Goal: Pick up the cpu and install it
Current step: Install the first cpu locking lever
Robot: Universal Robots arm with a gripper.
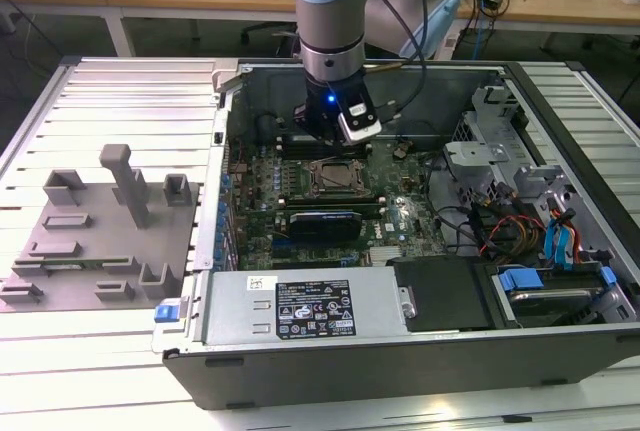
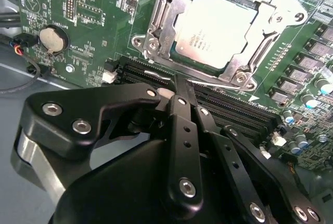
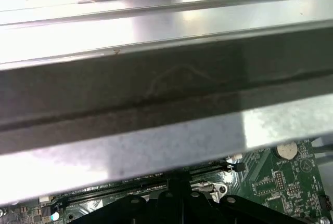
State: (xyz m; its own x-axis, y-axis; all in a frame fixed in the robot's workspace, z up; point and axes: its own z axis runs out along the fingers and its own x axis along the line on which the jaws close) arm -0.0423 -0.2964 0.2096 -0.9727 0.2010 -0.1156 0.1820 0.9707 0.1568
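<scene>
— Where was the cpu (image 2: 216, 26) at that moment?

— In the second wrist view it lay flat inside the socket frame (image 2: 156, 24) on the green motherboard (image 2: 78, 21), its silver top facing up, with the metal bracket of the frame around its edges. In the exterior view the socket (image 1: 335, 177) sat near the middle of the board inside the open computer case (image 1: 400, 351).

— And the end effector?

— The end effector (image 2: 179, 91) hung above the board, just beside the socket, over the dark memory slots (image 2: 234, 107). Its two black fingers (image 2: 183, 117) were pressed together with no gap and held nothing. The tips were apart from the cpu, not touching it.

— What did the exterior view show of the arm?

— The arm (image 1: 335, 11) came down into the case from above, its wrist (image 1: 335, 111) just behind the socket, with a small blue light on it.

— Anything else around?

— A grey fixture plate (image 1: 90, 241) with upright blocks lay on the ribbed metal worktop (image 1: 120, 101), at the exterior view's left of the case. A round coin battery (image 2: 53, 38) sat on the board. In the first wrist view a metal wall of the case (image 3: 166, 89) stood close ahead.
</scene>
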